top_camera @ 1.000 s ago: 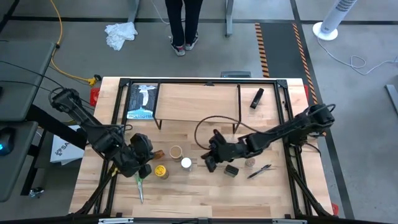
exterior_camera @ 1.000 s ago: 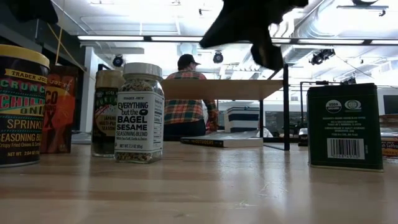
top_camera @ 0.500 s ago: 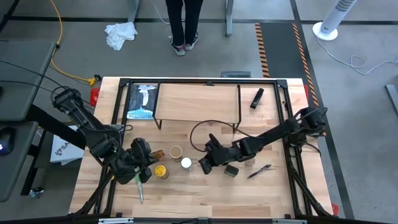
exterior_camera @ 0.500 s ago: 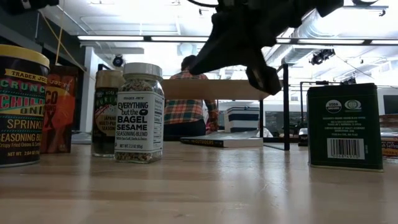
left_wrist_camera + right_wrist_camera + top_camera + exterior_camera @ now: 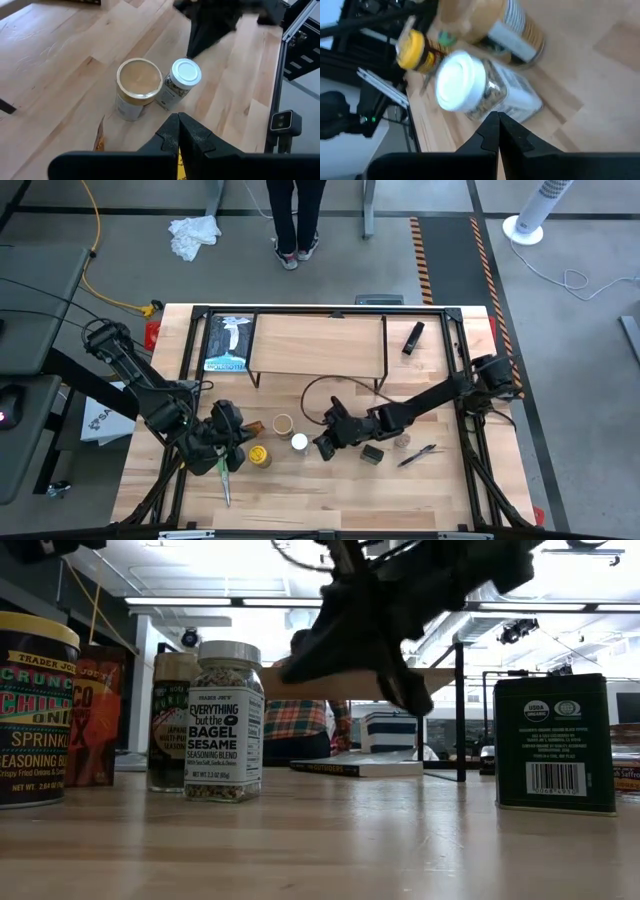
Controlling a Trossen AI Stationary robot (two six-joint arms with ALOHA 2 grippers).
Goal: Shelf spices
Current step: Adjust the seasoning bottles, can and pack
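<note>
Right gripper (image 5: 322, 446) is pinched shut, empty, hovering just beside the white-lidded jar (image 5: 299, 442), the shelf (image 5: 318, 340) well beyond it; left gripper (image 5: 236, 452) closed too, holding nothing, next to the yellow-lidded jar (image 5: 259, 455)

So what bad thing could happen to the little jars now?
The right gripper is shut and close beside the white-lidded jar, so it might bump it over instead of grabbing it. That jar stands close to the tan round tin, so a push could knock both. The left gripper, also shut, sits by the yellow-lidded jar.
</note>
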